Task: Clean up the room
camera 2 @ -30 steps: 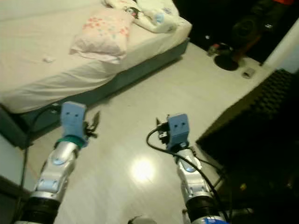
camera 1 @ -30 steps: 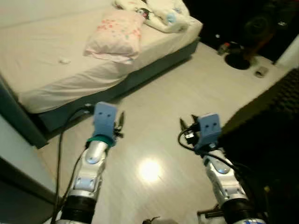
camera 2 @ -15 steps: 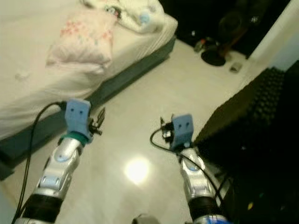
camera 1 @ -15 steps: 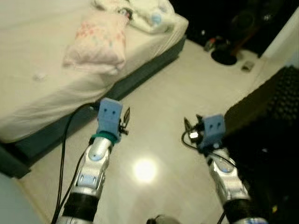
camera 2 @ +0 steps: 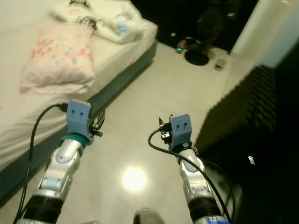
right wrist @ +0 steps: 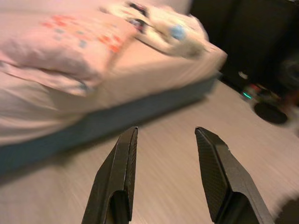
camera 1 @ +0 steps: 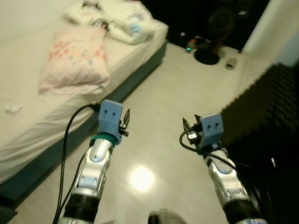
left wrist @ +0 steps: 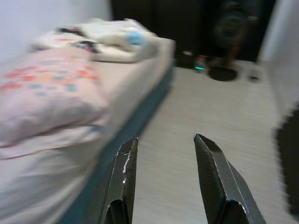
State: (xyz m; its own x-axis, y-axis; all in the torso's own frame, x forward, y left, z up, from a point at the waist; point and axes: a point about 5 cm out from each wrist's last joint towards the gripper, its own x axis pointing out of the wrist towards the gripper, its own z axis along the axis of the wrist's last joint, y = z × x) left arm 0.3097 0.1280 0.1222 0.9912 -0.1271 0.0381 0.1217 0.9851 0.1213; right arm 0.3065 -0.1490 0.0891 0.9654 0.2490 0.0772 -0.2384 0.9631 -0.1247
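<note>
The bed (camera 1: pixel 56 116) carried a pink flowered pillow (camera 1: pixel 74 60), with a crumpled white blanket (camera 1: pixel 117 23) beyond it at the bed's far corner and a small white scrap (camera 1: pixel 11 108) on the sheet nearer the robot. The left pincer (left wrist: pixel 163 182) hung beside the bed's edge over the pale floor (camera 1: pixel 173 93), fingers spread and holding nothing. The right pincer (right wrist: pixel 163 177), farther from the bed, was likewise spread and empty. A fan base (camera 1: pixel 206 56) stood past the bed's far corner.
</note>
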